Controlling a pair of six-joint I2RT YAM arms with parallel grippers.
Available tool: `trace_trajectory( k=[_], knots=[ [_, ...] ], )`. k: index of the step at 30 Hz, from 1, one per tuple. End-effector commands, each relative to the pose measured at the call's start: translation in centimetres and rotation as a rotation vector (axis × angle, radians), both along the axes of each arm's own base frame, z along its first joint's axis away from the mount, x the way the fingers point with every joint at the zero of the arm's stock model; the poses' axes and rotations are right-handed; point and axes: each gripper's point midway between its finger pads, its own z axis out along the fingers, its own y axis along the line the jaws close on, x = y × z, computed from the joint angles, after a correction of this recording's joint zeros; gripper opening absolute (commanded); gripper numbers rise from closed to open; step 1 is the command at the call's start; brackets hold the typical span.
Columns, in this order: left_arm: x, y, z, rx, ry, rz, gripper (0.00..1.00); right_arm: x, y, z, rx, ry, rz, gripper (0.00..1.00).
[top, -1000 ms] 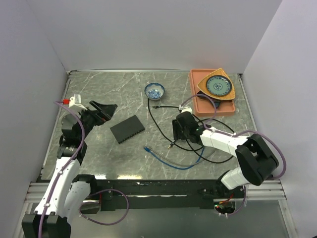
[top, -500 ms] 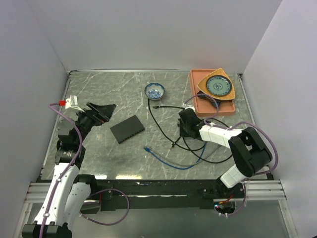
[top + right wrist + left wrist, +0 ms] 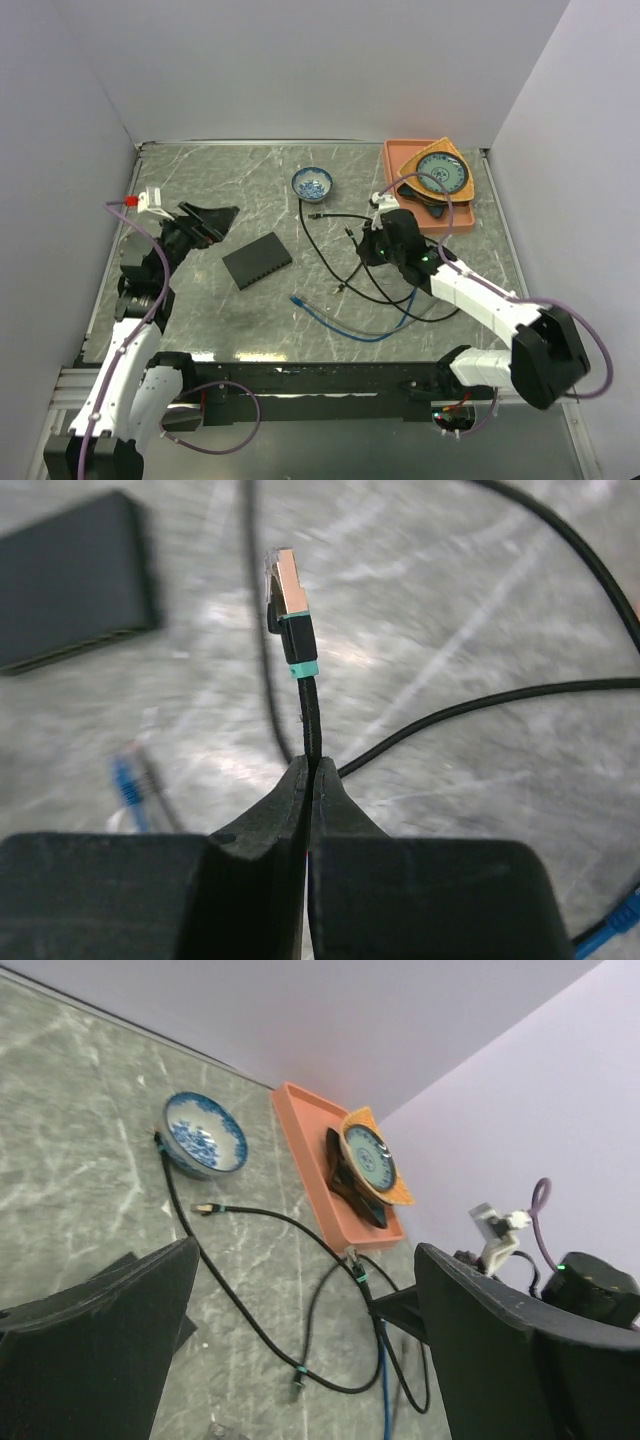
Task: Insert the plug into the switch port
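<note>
with the right gripper (image 3: 308, 765) pinching the black cable (image 3: 312, 715) between fingers pressed tight together, a short way behind the plug (image 3: 284, 580) and not on the plug body, treat the free stretch as floppy; move slowly so as not to set the gold-shelled tip swinging; weigh a regrip nearer the teal collar before pushing, bare cable being likely to buckle rather than seat under load; find the switch (image 3: 257, 259) flat on the table (image 3: 200, 180), well to the left of the held plug, between the two arms and lying at a slant; read the socket row from the right wrist view, seemingly along the long edge seen lowest there, though too blurred to be sure; turn the plug to face that edge squarely, level with the sockets; cannot tell from here which face carries the latch, so check before closing in; bring in the left gripper (image 3: 212, 220), fingers spread wide and holding nothing, near the switch on its left, to brace the box against sliding away under the push; mind the slack loops trailing over the blue cable (image 3: 340, 325) and toward the tray (image 3: 392, 200), likely to drag or snag; press straight in, no twist, until seated.
</note>
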Motion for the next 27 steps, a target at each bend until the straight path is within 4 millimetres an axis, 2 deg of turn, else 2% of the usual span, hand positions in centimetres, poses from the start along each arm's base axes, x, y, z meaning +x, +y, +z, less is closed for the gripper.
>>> trace_trajectory(
  k=[1,2,3,5,6,7,8,9,10,11,13,18,27],
  knots=[
    [0.2,-2.0,0.6,-0.073,-0.015,-0.127,0.96,-1.9,3.3,4.7,0.119,-0.113,0.227,0.0],
    [0.3,-3.0,0.0,-0.094,0.014,-0.184,0.96,-2.4,3.8,5.4,0.143,-0.127,0.257,0.0],
    [0.1,-3.7,0.6,-0.099,-0.016,-0.222,0.96,-3.2,4.5,5.9,0.174,-0.128,0.304,0.0],
    [0.4,-5.0,0.0,-0.106,0.003,-0.271,0.96,-3.9,5.4,6.9,0.219,-0.155,0.35,0.0],
    [0.0,-6.4,0.4,-0.098,-0.005,-0.315,0.96,-4.9,6.1,7.2,0.249,-0.147,0.402,0.0],
    [0.0,-7.2,0.3,-0.089,0.004,-0.332,0.96,-5.0,6.7,8.1,0.283,-0.173,0.431,0.0],
    [0.6,-7.9,0.7,-0.062,-0.007,-0.33,0.96,-5.4,7.1,8.3,0.301,-0.168,0.463,0.0],
    [0.1,-9.5,0.3,-0.044,0.016,-0.371,0.96,-6.2,7.7,8.7,0.329,-0.155,0.512,0.0],
    [0.4,-10.3,-0.2,-0.027,0.033,-0.386,0.96,-6.3,8.1,9.2,0.346,-0.156,0.529,0.0],
    [0.5,-10.9,0.4,-0.008,0.015,-0.397,0.98,-6.5,8.4,9.4,0.363,-0.147,0.545,0.0],
    [0.1,-12.8,0.0,0.008,0.026,-0.456,0.99,-7.0,8.9,9.9,0.391,-0.14,0.583,0.0],
    [-0.8,-15.1,0.3,0.015,0.003,-0.544,0.87,-7.2,9.3,11.2,0.425,-0.149,0.603,0.0],
    [-1.3,-18.0,-0.9,0.089,0.007,-0.629,0.63,-7.5,9.3,12.4,0.457,-0.17,0.605,0.0]
  ],
)
